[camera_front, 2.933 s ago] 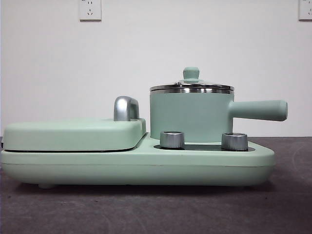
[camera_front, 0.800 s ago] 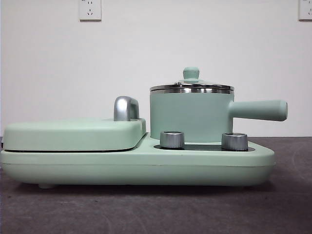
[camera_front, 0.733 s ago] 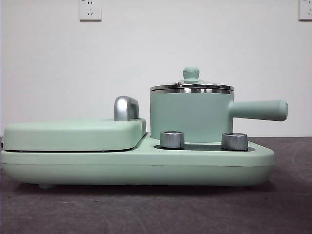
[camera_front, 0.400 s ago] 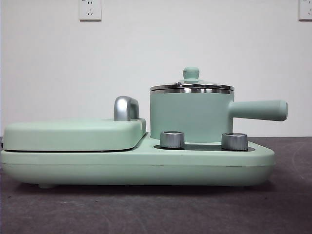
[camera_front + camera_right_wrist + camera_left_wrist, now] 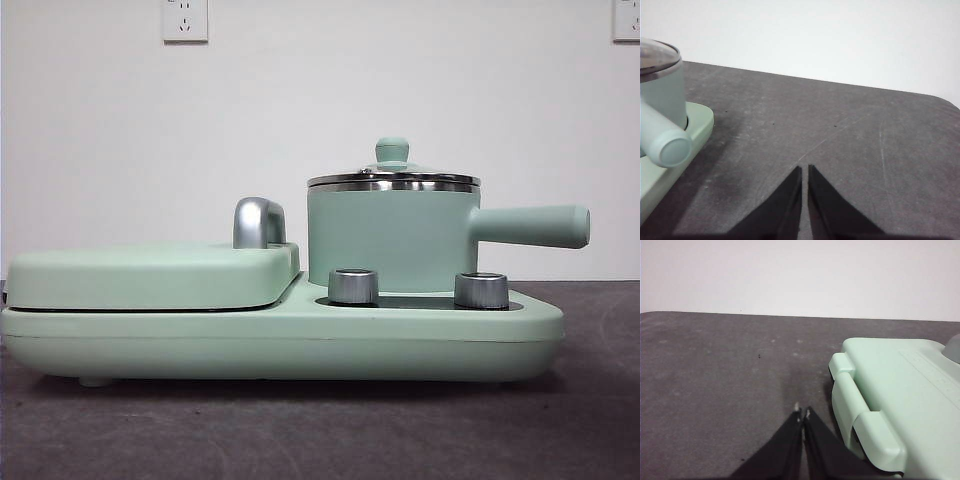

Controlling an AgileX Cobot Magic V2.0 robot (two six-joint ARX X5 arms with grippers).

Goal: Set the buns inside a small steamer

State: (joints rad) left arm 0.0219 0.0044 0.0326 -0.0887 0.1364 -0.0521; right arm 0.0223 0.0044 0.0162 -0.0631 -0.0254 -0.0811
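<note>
Small steamer [image 5: 392, 238] sits lidded on the mint cooker base [image 5: 280, 340]; left end effector [image 5: 802, 413] and right end effector [image 5: 804, 169] hover pinched closed, empty (buns unseen), over the desk [image 5: 840, 150].

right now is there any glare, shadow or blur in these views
Front view: sharp, even light; bright glints on the small steamer lid rim and the two knobs; a dark shadow under the base. Left wrist view: soft focus, faint shadow ahead of the left gripper. Right wrist view: the steamer's handle end looks blurred.
</note>
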